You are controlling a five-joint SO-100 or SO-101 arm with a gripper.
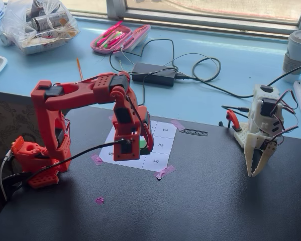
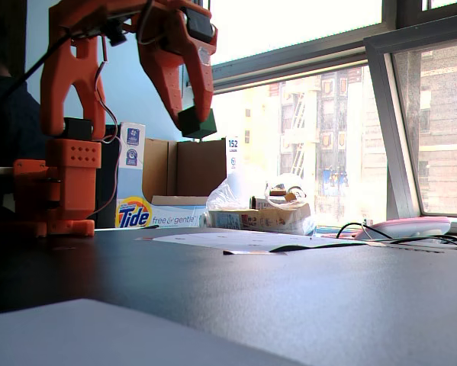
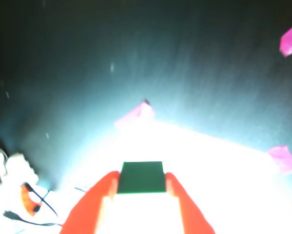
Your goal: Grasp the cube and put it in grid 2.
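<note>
My red gripper [image 1: 140, 145] is shut on the green cube [image 1: 142, 144] and holds it in the air over the numbered sheet. In a fixed view from table level the cube [image 2: 196, 123] hangs well above the table between the gripper's [image 2: 194, 122] fingers. In the wrist view the cube [image 3: 143, 177] sits clamped between the two red fingers [image 3: 107, 190], with the overexposed white sheet below. Grid 2 [image 1: 161, 145] lies just right of the gripper in a fixed view, between cells 1 and 3.
A white second arm [image 1: 261, 135] stands at the right of the black table. Pink tape pieces [image 1: 164, 172] hold the sheet corners. Cables and a power brick [image 1: 154, 74] lie behind on the blue surface. A Tide box [image 2: 148, 213] stands beyond the table.
</note>
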